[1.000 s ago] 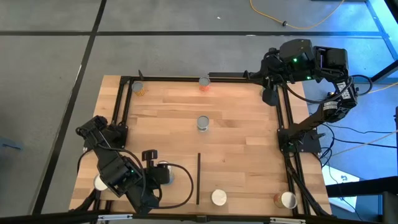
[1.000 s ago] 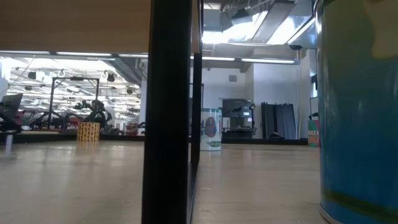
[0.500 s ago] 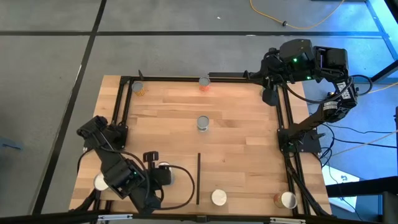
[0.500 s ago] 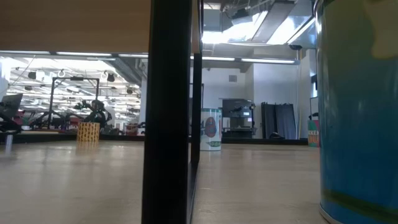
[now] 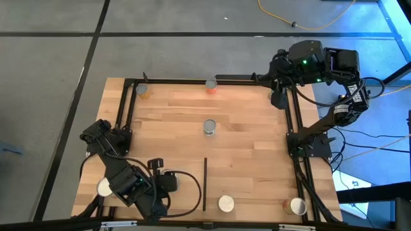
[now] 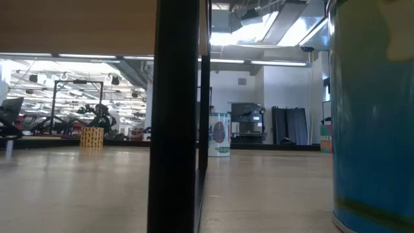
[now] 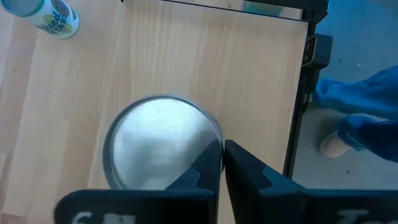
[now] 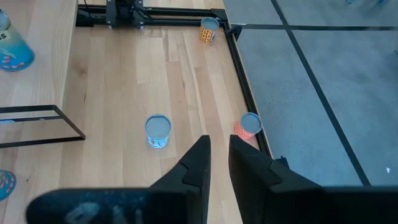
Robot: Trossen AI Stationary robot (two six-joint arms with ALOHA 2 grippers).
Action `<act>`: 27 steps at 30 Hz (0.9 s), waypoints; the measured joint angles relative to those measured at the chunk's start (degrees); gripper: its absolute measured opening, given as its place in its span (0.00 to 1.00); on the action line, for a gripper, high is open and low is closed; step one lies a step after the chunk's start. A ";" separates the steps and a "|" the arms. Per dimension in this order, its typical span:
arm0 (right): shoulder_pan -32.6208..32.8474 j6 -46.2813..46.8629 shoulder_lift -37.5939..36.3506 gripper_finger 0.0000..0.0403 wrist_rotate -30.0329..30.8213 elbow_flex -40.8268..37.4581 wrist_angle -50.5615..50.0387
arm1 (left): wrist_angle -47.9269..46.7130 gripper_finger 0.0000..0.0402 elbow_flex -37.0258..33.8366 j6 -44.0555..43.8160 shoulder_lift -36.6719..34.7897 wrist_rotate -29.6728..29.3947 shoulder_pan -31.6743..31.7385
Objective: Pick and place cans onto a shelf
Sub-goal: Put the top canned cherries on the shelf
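My left gripper (image 5: 159, 168) hangs over the shelf (image 5: 189, 192) at the near left, fingers pointing down at a silver-topped can (image 7: 155, 146) that stands upright there. Its fingertips (image 7: 222, 152) are nearly together, over the can's rim. A second can (image 5: 104, 188) stands at the shelf's left end. More cans stand on the table: one in the middle (image 5: 210, 127), two at the far edge (image 5: 142, 91) (image 5: 211, 85), two at the near edge (image 5: 225, 204) (image 5: 297, 206). My right gripper (image 5: 278, 99) waits slightly open at the far right (image 8: 219, 146). My left gripper comes at the can from above, and one fingertip (image 7: 208, 165) shows over the top rim (image 7: 214, 140). I cannot tell whether it touches the rim or stands just above it. The can is upright on the shelf.
A black frame (image 5: 212, 79) runs round the table's far, left and right sides. The shelf's thin black bar (image 5: 205, 184) stands near the middle front and shows as a dark post (image 6: 174, 116) in the low view, beside a blue can (image 6: 375, 116).
My left arm has edged slightly down and toward the near edge. In the high view it now covers more of the can's top.
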 joint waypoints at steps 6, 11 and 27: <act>0.00 0.00 0.00 0.15 0.01 0.00 0.00 | 0.09 0.09 0.00 -1.60 0.00 2.15 0.19; 0.00 0.00 0.00 0.15 0.01 0.00 0.91 | 0.34 0.09 0.03 -0.73 -1.31 5.01 0.61; 0.01 0.17 -0.02 0.15 0.01 0.00 2.60 | -3.76 0.01 0.66 11.91 -7.10 2.93 8.16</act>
